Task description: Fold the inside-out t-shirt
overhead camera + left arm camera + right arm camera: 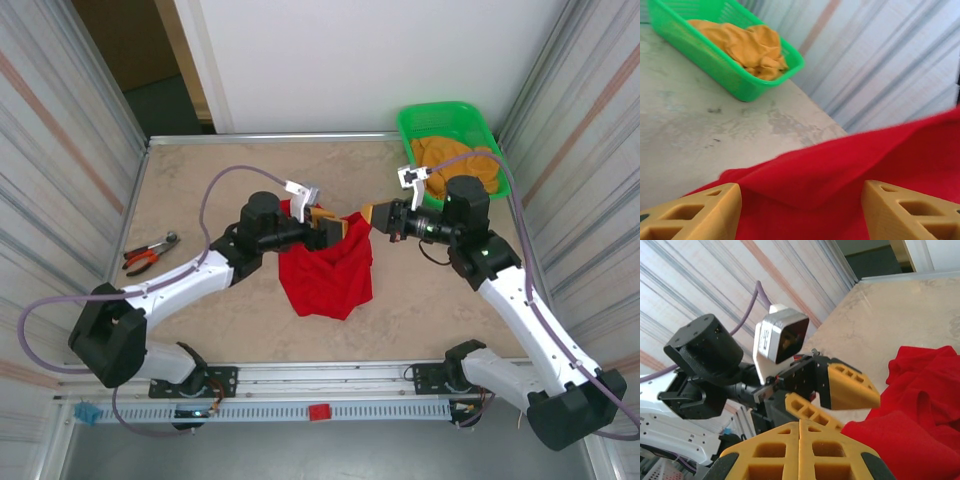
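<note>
top view: red t-shirt [325, 275] sat bunched mid table [200, 190], its upper edge lifted between the two arms. left gripper [328, 230] was at the shirt's top left, right gripper [368, 215] at its top right corner, touching the fabric. green basket [412, 125] with orange cloth [450, 150] stood at the far right corner. pliers [150, 252] lay near the left edge, well apart from the shirt.

left wrist view: left gripper [800, 190] had its fingers [700, 215] spread wide, t-shirt [840, 180] lying between and beyond them, not clamped. a fabric ridge rose tight toward the right. basket [740, 85] and orange cloth [750, 47] were far left on the table [690, 135].

right wrist view: right gripper [800, 440] had its jaws pressed together, pinching an edge of the t-shirt [920, 415] that came off its tip to the right. left gripper [855, 412] faced it just beyond, jaws parted. table [880, 315] ran behind.
</note>
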### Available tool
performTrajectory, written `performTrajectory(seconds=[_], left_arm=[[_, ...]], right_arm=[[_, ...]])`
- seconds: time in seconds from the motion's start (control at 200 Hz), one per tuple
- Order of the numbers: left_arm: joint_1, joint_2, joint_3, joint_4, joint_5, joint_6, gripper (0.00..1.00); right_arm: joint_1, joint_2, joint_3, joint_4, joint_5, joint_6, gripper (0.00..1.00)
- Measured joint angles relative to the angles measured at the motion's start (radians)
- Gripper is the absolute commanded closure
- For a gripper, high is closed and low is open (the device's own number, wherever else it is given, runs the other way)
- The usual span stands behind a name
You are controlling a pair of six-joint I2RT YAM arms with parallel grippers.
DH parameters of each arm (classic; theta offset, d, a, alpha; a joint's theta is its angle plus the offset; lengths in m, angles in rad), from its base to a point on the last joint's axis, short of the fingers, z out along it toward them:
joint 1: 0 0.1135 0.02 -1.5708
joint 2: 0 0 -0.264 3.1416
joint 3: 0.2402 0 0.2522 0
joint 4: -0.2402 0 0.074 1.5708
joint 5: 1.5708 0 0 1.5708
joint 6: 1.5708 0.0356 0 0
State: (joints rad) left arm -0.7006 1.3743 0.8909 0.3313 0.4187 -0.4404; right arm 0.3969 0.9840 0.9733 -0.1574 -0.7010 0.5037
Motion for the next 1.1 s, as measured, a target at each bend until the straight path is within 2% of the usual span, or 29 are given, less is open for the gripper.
performTrajectory(seconds=[0.145,0.531,0.777,0.822,0.997,1.102], left_arm=[[0.001,0.004,0.036,-0.021,-0.045,0.014,0.36],[-0.024,0.010,0.042,-0.020,-0.042,0.074,0.36],[-0.029,0.119,0.060,-0.016,-0.037,0.098,0.38],[-0.030,0.143,0.072,-0.017,-0.031,0.105,0.46],[-0.035,0.172,0.090,-0.017,-0.008,0.131,1.00],[-0.018,0.153,0.098,-0.036,-0.004,0.138,1.00]], right_arm=[[0.000,-0.005,-0.019,0.000,0.000,0.000,1.00],[0.000,-0.005,-0.022,0.009,0.000,0.001,1.00],[0.002,-0.013,-0.022,0.007,0.000,0.001,1.00],[0.002,-0.018,-0.022,0.006,0.000,0.001,1.00],[0.000,-0.047,-0.026,-0.017,0.014,-0.014,1.00],[-0.021,-0.073,-0.049,-0.032,0.027,-0.027,1.00]])
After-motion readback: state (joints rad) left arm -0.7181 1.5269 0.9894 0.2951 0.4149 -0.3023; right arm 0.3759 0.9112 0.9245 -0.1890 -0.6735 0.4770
